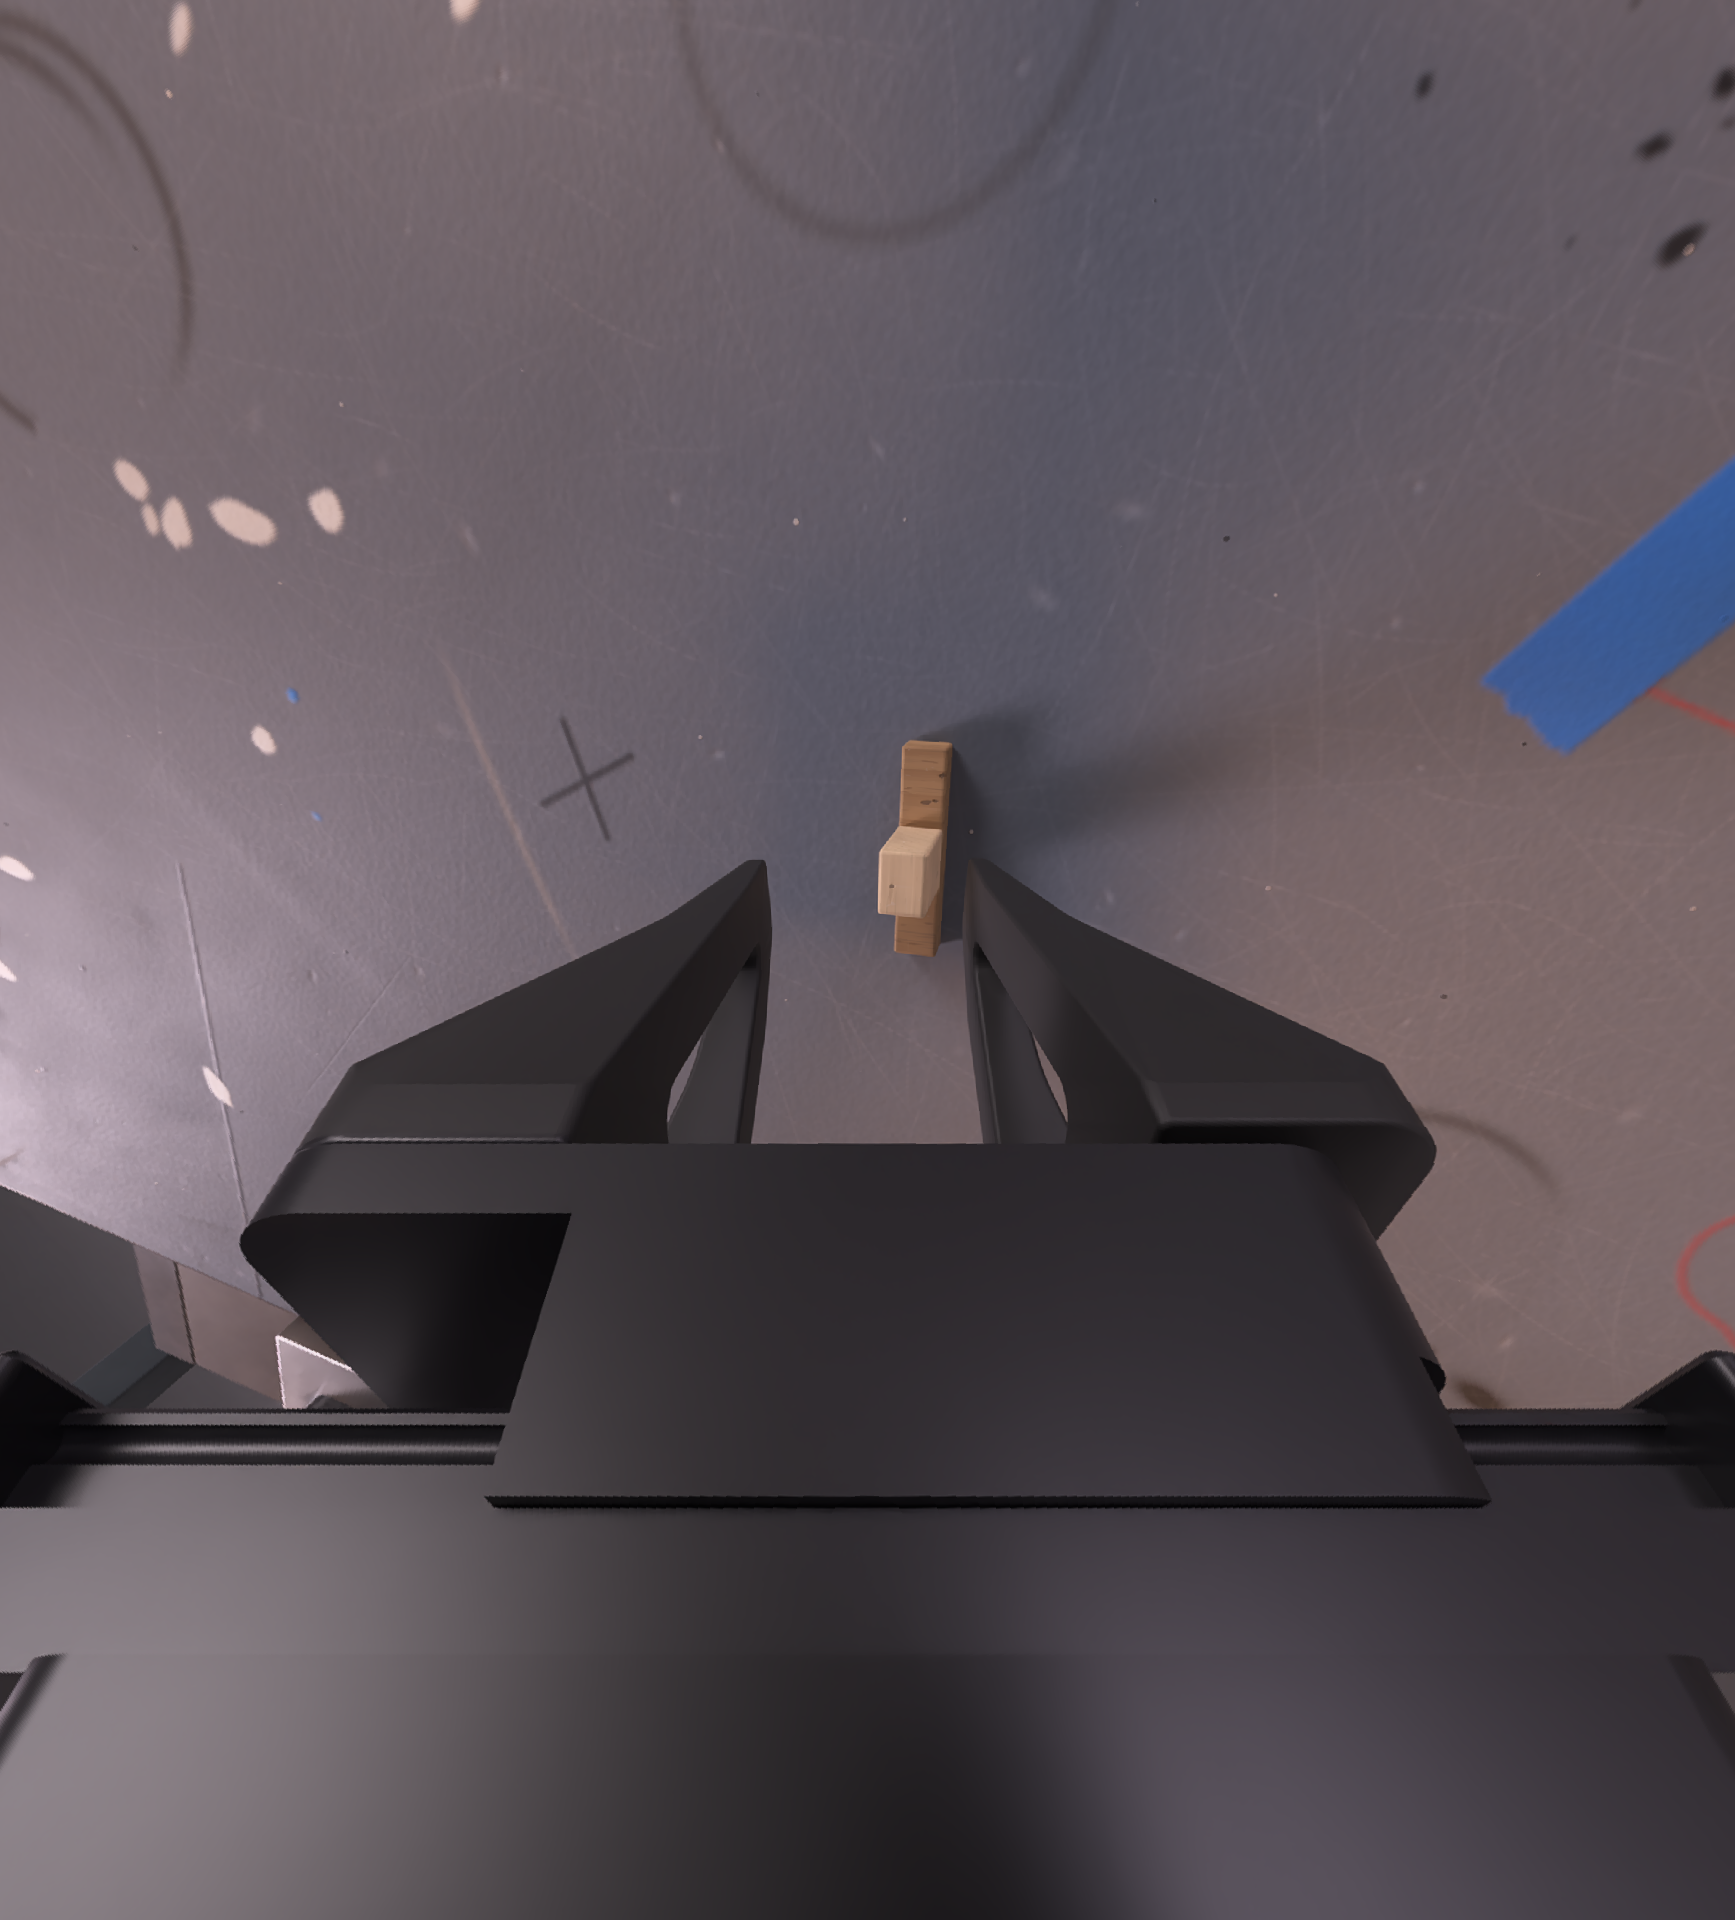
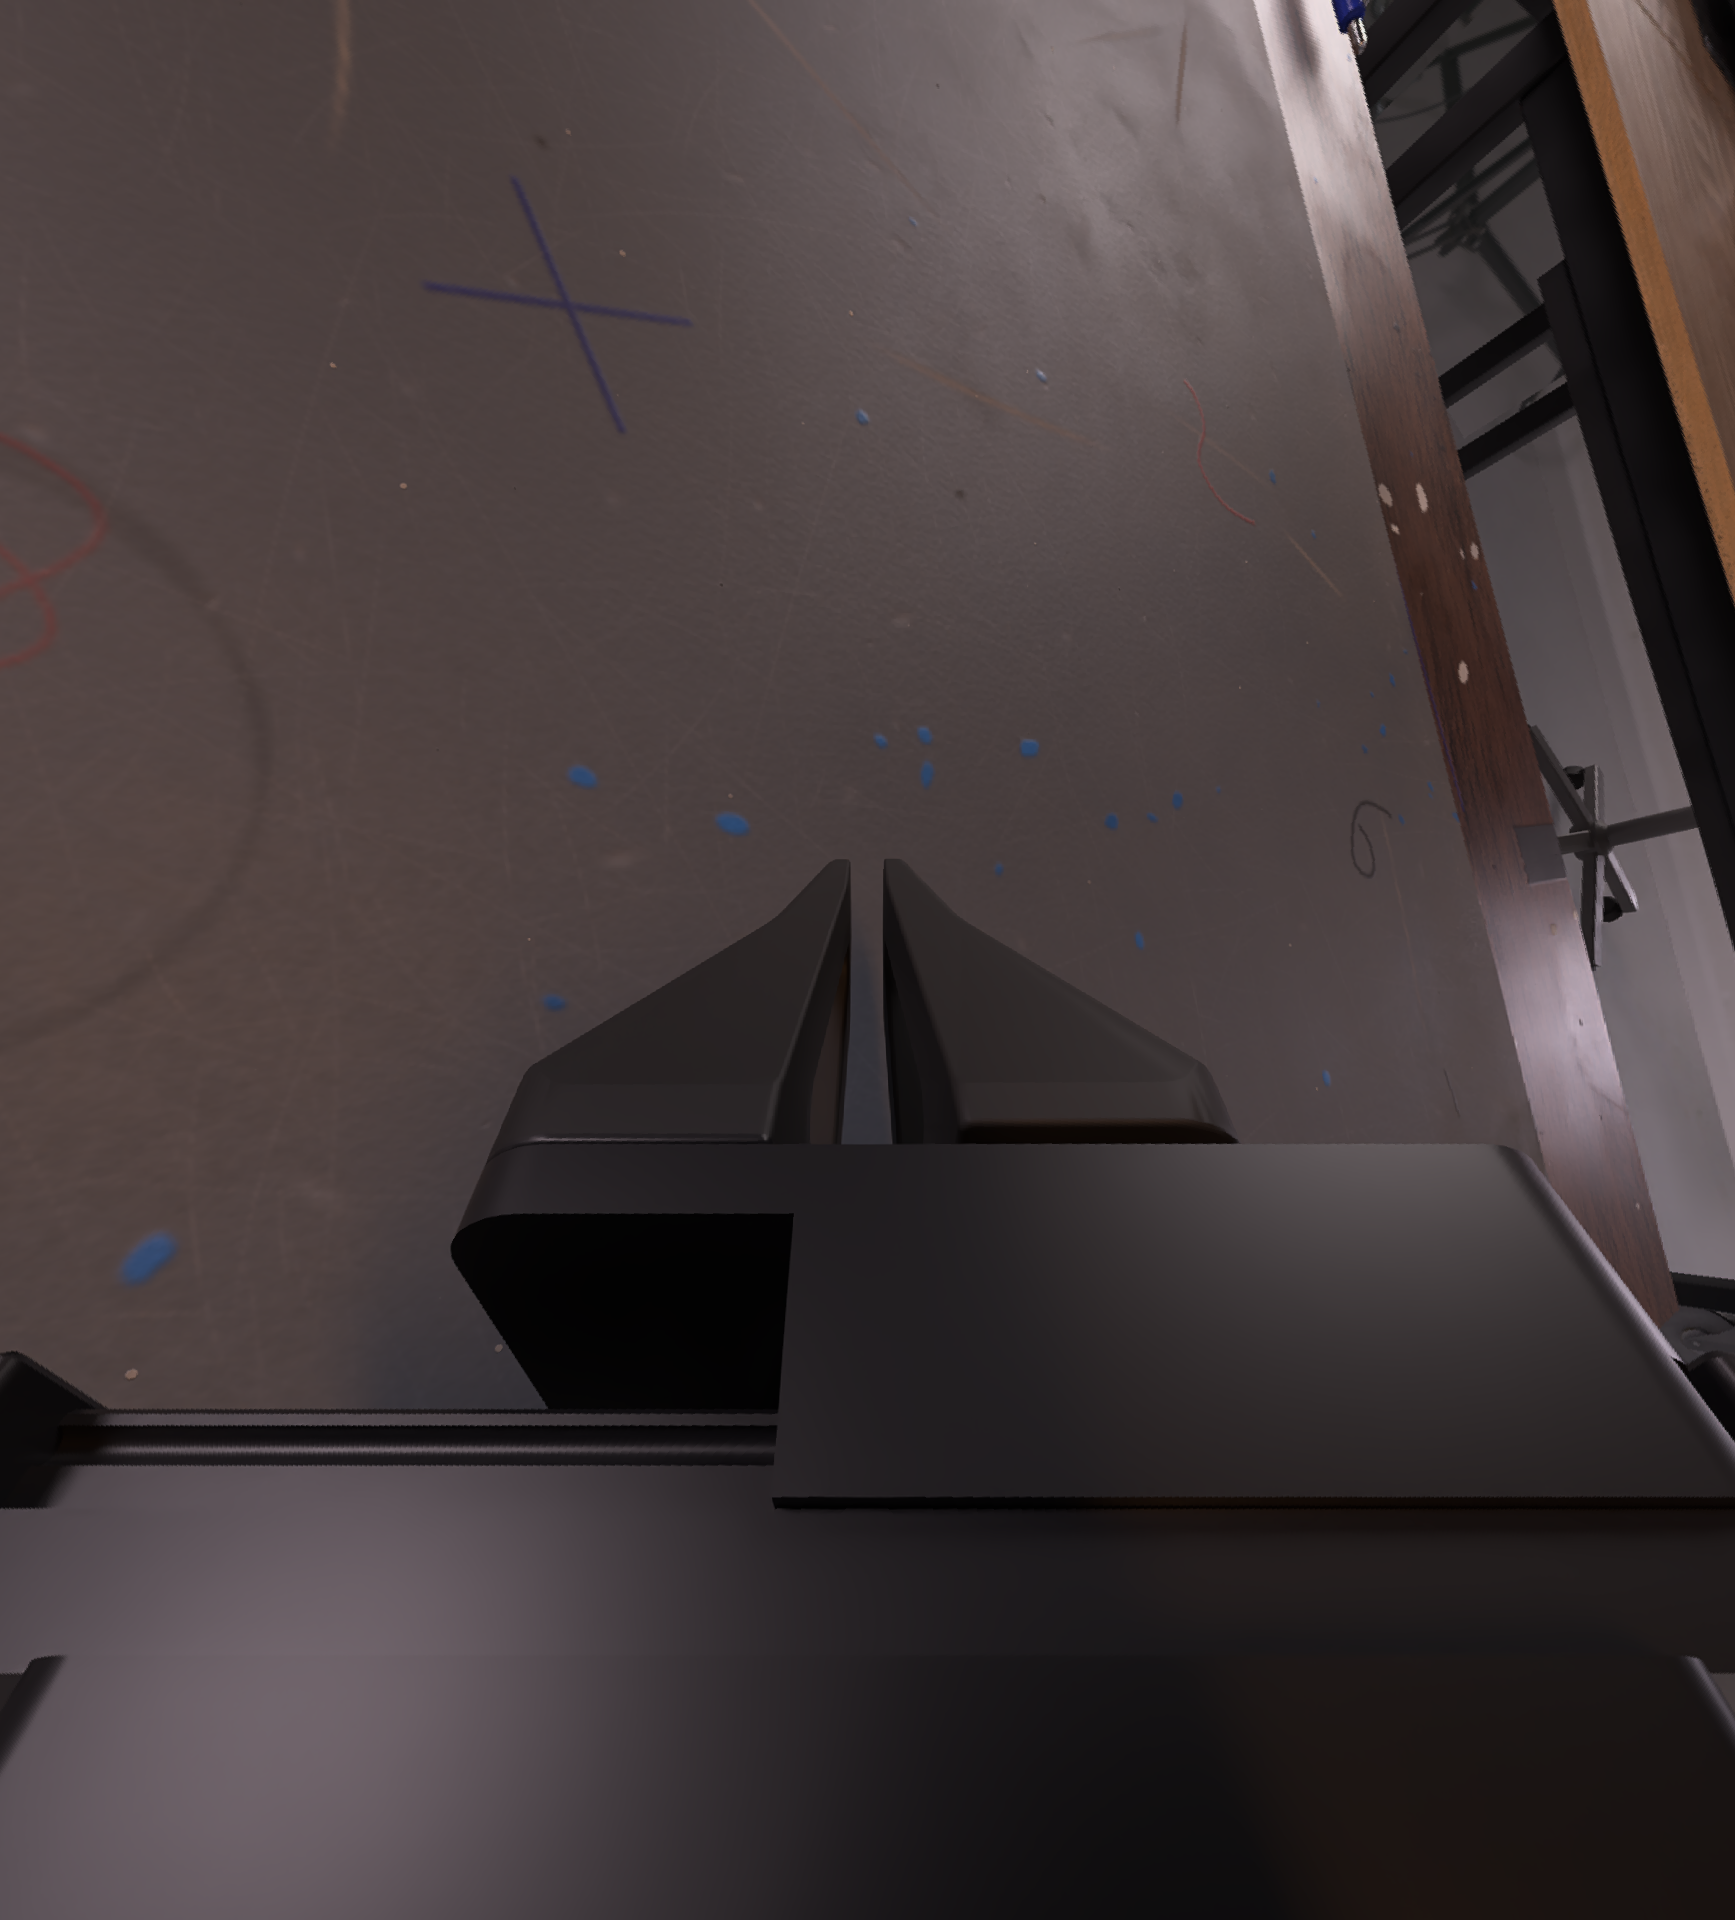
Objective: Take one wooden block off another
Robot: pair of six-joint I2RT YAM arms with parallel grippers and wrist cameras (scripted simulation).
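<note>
In the left wrist view a small pale wooden cube [image 1: 909, 876] sits on top of a longer, darker flat wooden block [image 1: 924, 792] that lies on the grey table. My left gripper [image 1: 865, 878] is open and empty, high above the table, with the stacked blocks showing in the gap between its black fingers [image 1: 728, 956], nearer the right one. My right gripper [image 2: 865, 878] is shut and empty above a bare stretch of table. No block shows in the right wrist view.
A strip of blue tape [image 1: 1673, 582] lies on the table to the right of the blocks. A pencilled cross [image 1: 584, 777] marks the table to their left. The table's right edge [image 2: 1445, 623] runs down the right wrist view, with a wooden bench [image 2: 1694, 436] beyond.
</note>
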